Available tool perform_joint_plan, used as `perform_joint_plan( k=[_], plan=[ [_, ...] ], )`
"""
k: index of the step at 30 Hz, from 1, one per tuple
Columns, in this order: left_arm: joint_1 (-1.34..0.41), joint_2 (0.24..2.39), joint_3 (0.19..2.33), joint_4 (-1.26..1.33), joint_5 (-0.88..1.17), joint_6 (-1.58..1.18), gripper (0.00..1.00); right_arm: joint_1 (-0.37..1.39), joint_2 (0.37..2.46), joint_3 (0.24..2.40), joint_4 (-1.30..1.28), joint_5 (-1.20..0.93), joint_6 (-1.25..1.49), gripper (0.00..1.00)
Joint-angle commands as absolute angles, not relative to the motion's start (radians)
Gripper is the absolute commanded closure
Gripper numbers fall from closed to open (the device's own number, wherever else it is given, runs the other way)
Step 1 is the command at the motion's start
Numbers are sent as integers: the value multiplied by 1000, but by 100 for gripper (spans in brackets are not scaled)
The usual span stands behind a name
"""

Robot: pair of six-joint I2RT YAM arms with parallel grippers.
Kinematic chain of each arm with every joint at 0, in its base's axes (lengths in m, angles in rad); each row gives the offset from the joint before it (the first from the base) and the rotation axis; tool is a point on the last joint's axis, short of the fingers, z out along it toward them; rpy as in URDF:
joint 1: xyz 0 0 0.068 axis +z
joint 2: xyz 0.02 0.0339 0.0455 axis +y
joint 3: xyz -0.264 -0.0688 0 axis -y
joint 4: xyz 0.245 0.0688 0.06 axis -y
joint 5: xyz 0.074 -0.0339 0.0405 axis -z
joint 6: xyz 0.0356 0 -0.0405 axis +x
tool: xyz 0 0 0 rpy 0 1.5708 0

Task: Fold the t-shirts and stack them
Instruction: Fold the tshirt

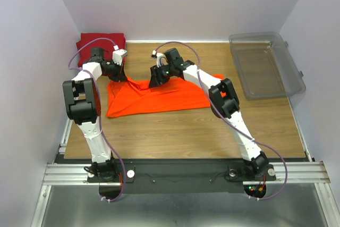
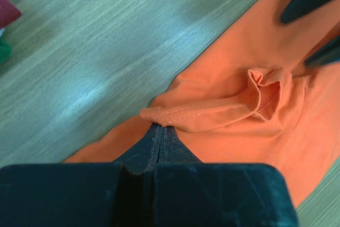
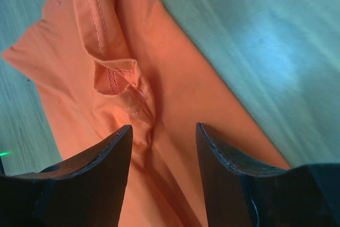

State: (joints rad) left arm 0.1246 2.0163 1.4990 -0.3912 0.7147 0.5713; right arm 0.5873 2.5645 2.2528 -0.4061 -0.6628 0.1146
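Dark red t-shirt point(image 1: 101, 42): laid in a folded pile at the far-left corner of the table point(image 1: 186, 131), apart from the orange cloth.
Green t-shirt edge point(image 2: 3, 50): seen only by the left wrist camera, beside a red corner; it cannot be made out from above.
Left gripper point(image 2: 161, 131): fingers clenched on a hem fold of the orange t-shirt point(image 1: 159, 98). The pinch is shown by the left wrist view; from above the tips are hidden by the wrist.
Orange t-shirt: spread flat at mid-table, with its far edge gathered into a ridge between the two grippers.
Right gripper point(image 3: 163, 131): fingers released and set apart, straddling a stitched pucker of orange cloth without gripping it. The gap is shown by both wrist views.
Clear plastic bin point(image 1: 265, 65): placed at the far-right of the table, visible only from above.
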Motion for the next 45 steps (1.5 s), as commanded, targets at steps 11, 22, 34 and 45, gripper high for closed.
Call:
perform_joint_plan(
  k=[11, 22, 34, 45],
  plan=[
    [121, 2045, 1557, -405, 749, 555, 99, 638, 2626, 2332, -169, -693, 271, 43],
    [123, 2063, 1578, -416, 749, 557, 99, 667, 2655, 2327, -140, -718, 275, 47],
    [123, 2052, 1580, -416, 744, 555, 100, 673, 2579, 2246, -137, -626, 192, 99],
    [123, 1916, 1499, -442, 687, 604, 100, 655, 2510, 2188, -123, -574, 147, 99]
  ],
)
